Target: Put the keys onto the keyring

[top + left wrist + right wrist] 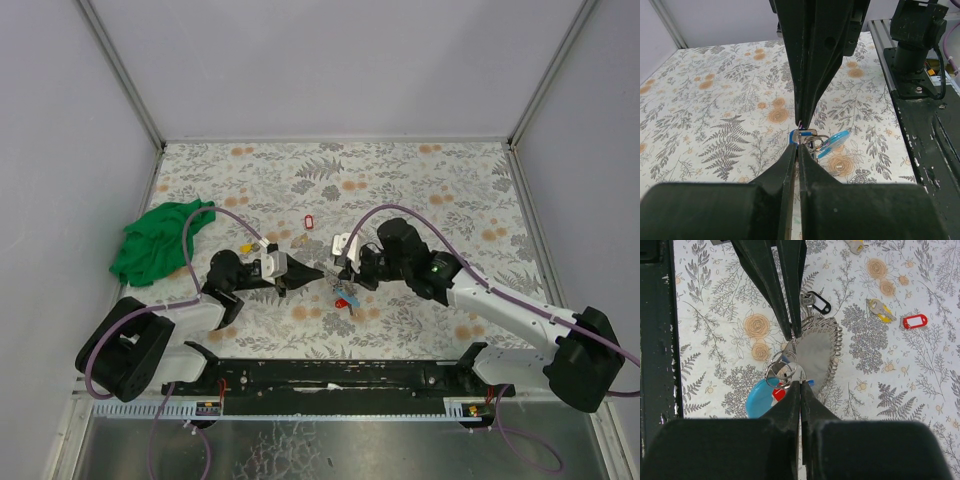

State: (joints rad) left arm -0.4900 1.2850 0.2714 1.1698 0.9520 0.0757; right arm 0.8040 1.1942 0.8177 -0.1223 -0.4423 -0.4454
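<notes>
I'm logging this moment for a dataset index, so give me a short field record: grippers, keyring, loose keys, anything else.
left gripper: shut on the keyring
right gripper: fingertips either side of the keyring, grip unclear
on the keyring: blue tag, partly hidden red tag, grey heart-shaped fob
loose on the table: black-tagged key, yellow key, red tag with white label
other: green cloth, crumpled at the table's left side
</notes>
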